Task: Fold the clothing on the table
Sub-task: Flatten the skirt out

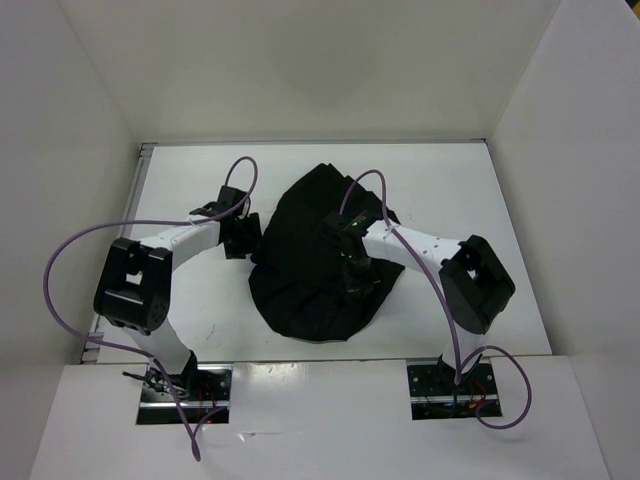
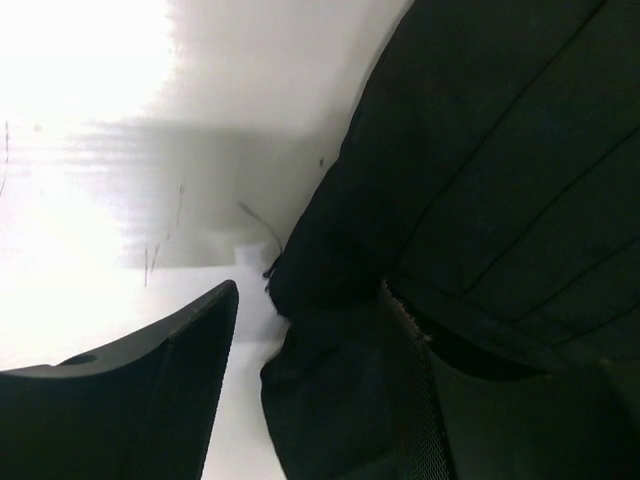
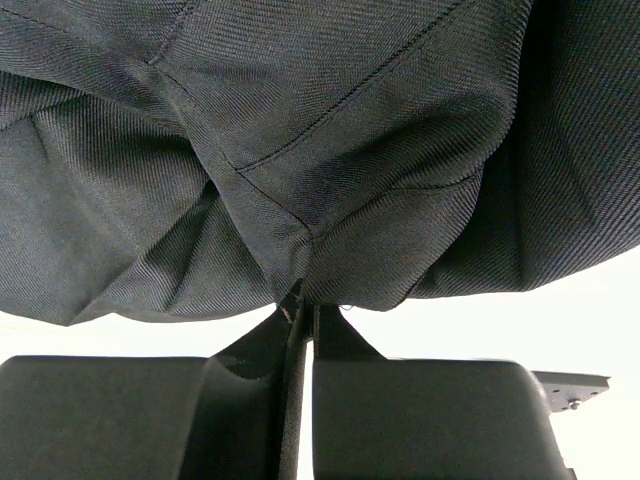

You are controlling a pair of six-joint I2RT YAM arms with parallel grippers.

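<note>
The black clothing [image 1: 310, 262] lies bunched in the middle of the white table [image 1: 455, 190]. My left gripper [image 1: 243, 236] is low at the clothing's left edge. In the left wrist view its jaws stand apart, and a lump of the clothing's hem [image 2: 330, 340] lies between the fingers [image 2: 150, 390] on the table [image 2: 200, 150]. My right gripper [image 1: 351, 268] is over the middle of the garment. In the right wrist view it [image 3: 303, 305] is shut on a pinched seam fold of the clothing [image 3: 300, 150], which hangs lifted above the table [image 3: 585, 300].
White upright walls stand on the left [image 1: 60, 150], the right [image 1: 575, 130] and at the back [image 1: 310, 70]. Purple cables [image 1: 60, 270] loop off both arms. The arm bases [image 1: 185, 385] sit at the near edge.
</note>
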